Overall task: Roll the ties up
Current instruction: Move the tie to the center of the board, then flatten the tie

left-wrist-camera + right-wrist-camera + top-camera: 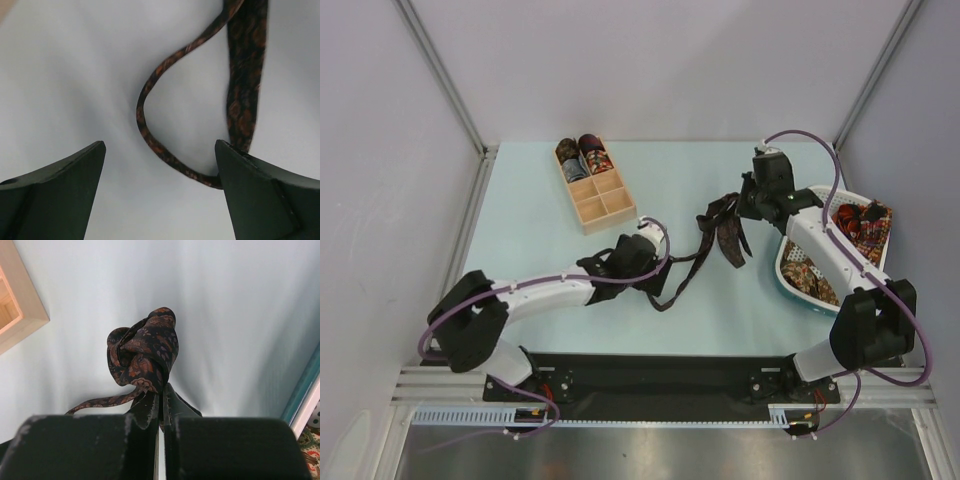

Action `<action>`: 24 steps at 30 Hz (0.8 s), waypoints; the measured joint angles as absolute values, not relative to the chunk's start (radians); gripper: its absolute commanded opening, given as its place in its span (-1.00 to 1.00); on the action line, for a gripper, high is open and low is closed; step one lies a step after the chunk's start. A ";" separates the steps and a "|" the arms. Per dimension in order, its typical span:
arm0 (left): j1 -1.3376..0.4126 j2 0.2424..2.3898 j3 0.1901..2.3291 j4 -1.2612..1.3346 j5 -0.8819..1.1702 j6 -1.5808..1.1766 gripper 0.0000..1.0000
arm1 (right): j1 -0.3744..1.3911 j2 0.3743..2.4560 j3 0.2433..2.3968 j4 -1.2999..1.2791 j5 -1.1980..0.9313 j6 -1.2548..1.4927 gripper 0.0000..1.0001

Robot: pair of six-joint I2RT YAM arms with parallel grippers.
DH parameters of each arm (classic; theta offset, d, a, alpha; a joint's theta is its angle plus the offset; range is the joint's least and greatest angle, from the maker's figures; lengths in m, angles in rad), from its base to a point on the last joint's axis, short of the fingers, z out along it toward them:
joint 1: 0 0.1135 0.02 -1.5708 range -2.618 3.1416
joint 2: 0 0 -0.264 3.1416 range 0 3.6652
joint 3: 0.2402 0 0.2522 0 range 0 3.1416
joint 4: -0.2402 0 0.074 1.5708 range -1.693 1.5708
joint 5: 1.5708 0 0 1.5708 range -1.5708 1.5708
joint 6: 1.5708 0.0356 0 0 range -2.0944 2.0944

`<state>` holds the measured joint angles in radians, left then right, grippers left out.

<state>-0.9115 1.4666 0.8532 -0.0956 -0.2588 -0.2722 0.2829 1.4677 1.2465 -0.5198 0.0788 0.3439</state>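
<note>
My right jaws are clenched on a bunched wad of the dark tie, holding it up between the wooden box and the basket. Its thin tail snakes across the surface to my left jaws, which are spread wide and grasping nothing, just over the loop. Four rolled ties sit in the box's far cells, and more wait in the basket. This one's a tangle, not a roll, so most of the job is left, I'd say.

The whole desk is viewed downward from high behind its near edge. The wrist views are aimed past the left end effector and the right end effector, close above it. The dark tie is shared by all.
</note>
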 measured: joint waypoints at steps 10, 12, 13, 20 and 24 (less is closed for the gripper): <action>-0.907 1.654 0.905 -0.323 -0.295 -0.419 -0.07 | 0.241 1.457 1.246 -0.520 0.002 0.348 -1.00; -0.904 1.679 0.934 -0.332 -0.303 -0.421 -0.22 | 0.225 1.450 1.246 -0.520 -0.025 0.354 -1.00; -0.903 1.686 0.945 -0.332 -0.308 -0.422 -0.32 | 0.219 1.446 1.246 -0.521 -0.036 0.356 -1.00; -0.857 1.691 0.974 -0.352 -0.357 -0.418 -0.99 | 0.173 1.421 1.246 -0.520 -0.071 0.365 -1.00; -0.784 1.602 0.941 -0.381 -0.445 -0.429 -0.99 | 0.150 1.422 1.246 -0.521 -0.061 0.366 -1.00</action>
